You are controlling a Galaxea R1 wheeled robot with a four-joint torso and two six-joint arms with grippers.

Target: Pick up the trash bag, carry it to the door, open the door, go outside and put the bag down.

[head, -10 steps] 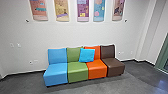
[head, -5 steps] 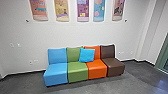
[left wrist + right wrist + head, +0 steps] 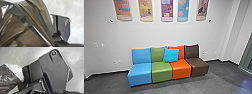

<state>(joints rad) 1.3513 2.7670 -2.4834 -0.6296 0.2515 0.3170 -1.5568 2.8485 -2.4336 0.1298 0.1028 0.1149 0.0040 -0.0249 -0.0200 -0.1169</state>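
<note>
1. Plainly, the trash bag (image 3: 25, 25) is up at the robot's left arm: dark, glossy plastic, pulled into long folds, lies large across the left wrist view. Crinkled dark plastic (image 3: 7, 78) also appears in the right wrist view, with something pale and crumpled (image 3: 17, 70) beside it; I'd take the plastic for more of the same bag.

2. Whether the left gripper is wide, narrow or closed on the bag, I cannot tell from here; nor can I for the right gripper. The taut folds make me think the bag is being carried.

3. Ahead, a row of coloured seats (image 3: 181, 68) runs across the lower middle of the frame, a bright blue cushion (image 3: 170, 55) leaning on the backrests. Grey floor (image 3: 224, 82) spreads out at lower right, and a green frame (image 3: 246, 53) stands at the right edge, perhaps part of a door.

4. Carrying looks like the step in hand, with the door and the yard to come. To do it well, I'd go smoothly, give the seats generous room on any turn, and keep the bag clear of the wheels. Thin plastic could stretch, slip or tear if jerked, so gentle starts matter.
</note>
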